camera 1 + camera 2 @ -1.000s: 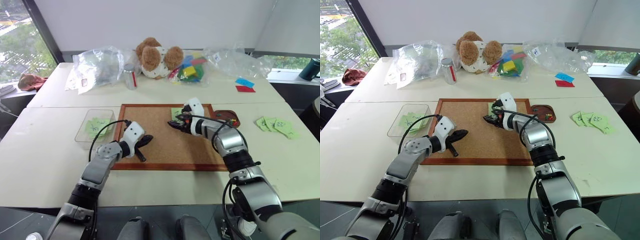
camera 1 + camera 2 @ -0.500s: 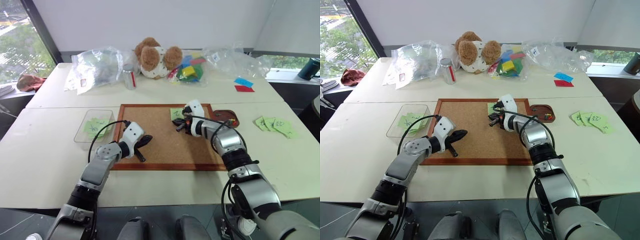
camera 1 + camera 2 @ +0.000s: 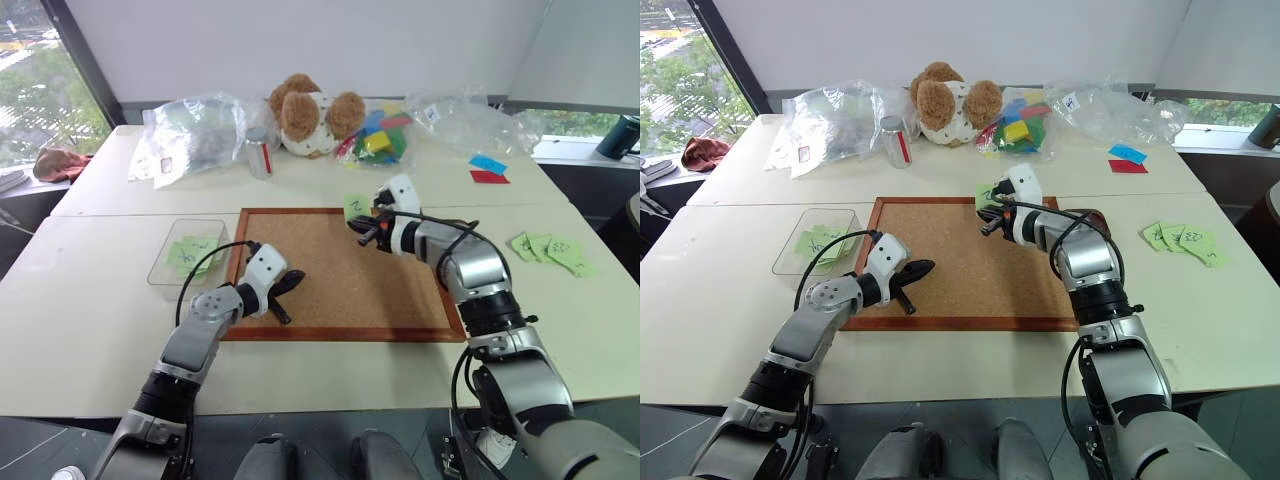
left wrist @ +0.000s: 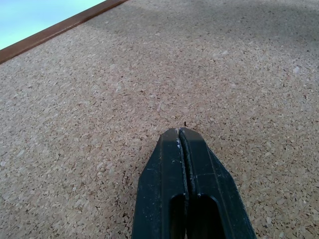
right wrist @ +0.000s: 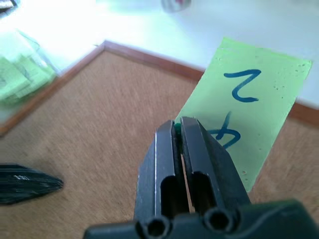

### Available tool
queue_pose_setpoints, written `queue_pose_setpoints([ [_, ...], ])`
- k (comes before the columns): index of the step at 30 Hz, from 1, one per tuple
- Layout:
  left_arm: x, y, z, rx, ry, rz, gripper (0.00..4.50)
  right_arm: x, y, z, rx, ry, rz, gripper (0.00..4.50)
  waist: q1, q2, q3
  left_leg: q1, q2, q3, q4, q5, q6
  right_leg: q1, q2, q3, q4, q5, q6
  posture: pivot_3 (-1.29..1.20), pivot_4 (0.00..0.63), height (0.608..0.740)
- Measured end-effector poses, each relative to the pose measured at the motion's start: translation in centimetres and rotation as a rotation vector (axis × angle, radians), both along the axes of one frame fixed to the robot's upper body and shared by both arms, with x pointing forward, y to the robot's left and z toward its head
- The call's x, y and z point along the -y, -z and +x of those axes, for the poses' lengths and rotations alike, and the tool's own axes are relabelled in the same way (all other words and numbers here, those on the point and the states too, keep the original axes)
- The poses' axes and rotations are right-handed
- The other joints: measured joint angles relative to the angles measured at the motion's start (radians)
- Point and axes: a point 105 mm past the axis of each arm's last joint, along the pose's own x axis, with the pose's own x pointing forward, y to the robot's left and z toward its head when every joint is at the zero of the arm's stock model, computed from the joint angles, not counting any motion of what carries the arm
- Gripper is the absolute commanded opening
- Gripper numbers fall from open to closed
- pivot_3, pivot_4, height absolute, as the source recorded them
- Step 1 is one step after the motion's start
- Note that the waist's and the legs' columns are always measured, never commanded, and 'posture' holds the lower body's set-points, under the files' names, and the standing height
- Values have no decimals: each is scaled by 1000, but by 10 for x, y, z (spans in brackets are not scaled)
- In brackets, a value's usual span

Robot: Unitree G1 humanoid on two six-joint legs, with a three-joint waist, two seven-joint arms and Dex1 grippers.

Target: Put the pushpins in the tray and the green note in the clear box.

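Pale green note (image 5: 247,113), blue scribbles, pinched at one edge in right gripper (image 5: 182,125), lifted off cork board (image 3: 340,270). Left gripper (image 4: 183,133) clenched empty on cork. Tray apparently behind right arm.

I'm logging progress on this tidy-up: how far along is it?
Done: the cork board looks bare of pushpins, and several green notes already lie in the clear box. In hand: the right gripper is shut on the green note, held above the board's far edge. The left gripper is shut and empty over the board. Left: carrying this note to the clear box. More green notes lie on the table's right side.
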Motion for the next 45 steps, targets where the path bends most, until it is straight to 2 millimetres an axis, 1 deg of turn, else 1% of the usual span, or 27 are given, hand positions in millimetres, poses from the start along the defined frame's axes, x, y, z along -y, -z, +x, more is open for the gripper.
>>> queue_pose_setpoints([
  [4,3,-1,0,-21,-6,-35,0,7,-11,-12,30,-12,-32,48,3,0,0,0,0,0,0,0,0,0,0,0,0,0,0,0,150,740],
  [6,2,-3,1,-58,-20,-85,0,11,-11,-22,34,-28,-53,48,5,0,0,-1,0,0,0,0,1,0,0,0,-1,0,0,0,150,740],
  [7,3,-5,1,-83,-22,-116,251,13,-10,-27,32,-36,-65,4,4,0,0,-1,0,0,0,0,1,0,0,0,-2,0,0,0,150,740],
  [9,6,-8,-1,-150,-9,-181,863,18,-7,-38,25,-51,-95,0,5,0,0,-2,0,0,0,-1,1,0,0,0,-2,0,0,0,150,740],
  [11,12,-15,-4,-202,16,-244,1767,22,-6,-49,19,-67,-122,0,3,-1,1,-5,0,0,0,-1,1,-3,0,0,-3,0,0,0,150,740],
  [14,20,-43,-6,-219,64,-346,3262,19,-7,-65,19,-110,-145,0,2,-1,1,-11,0,-1,2,0,1,-10,0,0,0,0,0,0,150,740],
  [16,23,-62,-6,-220,90,-411,4229,17,-8,-74,19,-133,-156,0,1,-1,1,-12,0,-1,3,0,0,-11,0,0,0,0,0,0,150,740],
  [17,24,-70,-7,-231,98,-451,4444,16,-8,-78,21,-144,-166,0,1,-1,1,-12,0,-1,3,0,0,-11,0,0,0,0,0,0,150,740],
  [21,26,-86,-4,-316,83,-618,4444,13,-9,-87,42,-173,-211,0,4,-1,1,-13,0,-1,4,0,0,-11,0,0,0,0,0,0,150,740],
  [23,29,-97,-1,-352,76,-712,4444,13,-8,-90,46,-181,-234,0,7,-3,2,-13,0,-1,5,0,0,-11,0,-1,0,0,0,0,150,740],
  [24,32,-102,2,-384,72,-769,4444,10,-8,-91,53,-194,-244,0,8,-4,3,-13,0,-1,5,1,-1,-11,0,-1,0,0,0,0,150,740],
  [26,38,-109,5,-427,76,-824,4444,5,-8,-95,67,-220,-252,0,6,-5,3,-13,0,-1,5,3,-6,-11,0,-1,0,0,0,0,150,740],
  [28,42,-107,6,-469,69,-846,4444,2,-9,-96,75,-230,-254,0,5,-5,3,-13,0,-1,5,4,-6,-11,1,-1,0,0,0,0,150,740],
  [30,44,-101,6,-528,55,-869,4444,1,-11,-98,84,-239,-254,0,3,-5,3,-13,0,-1,5,4,-7,-11,1,-1,0,0,0,0,150,740],
  [32,49,-96,3,-585,56,-871,4444,-4,-18,-100,108,-259,-253,0,3,-5,3,-13,0,-1,5,4,-7,-11,1,-1,0,0,0,0,150,740],
  [39,60,-96,-2,-655,79,-908,4444,-18,-34,-110,157,-327,-240,0,5,-5,3,-13,0,-1,5,4,-8,-11,1,-1,0,0,0,0,150,740],
  [45,65,-94,-3,-707,77,-950,4444,-23,-36,-114,157,-360,-232,0,5,-5,3,-13,0,-1,5,5,-8,-11,1,-1,0,0,0,0,150,740],
])
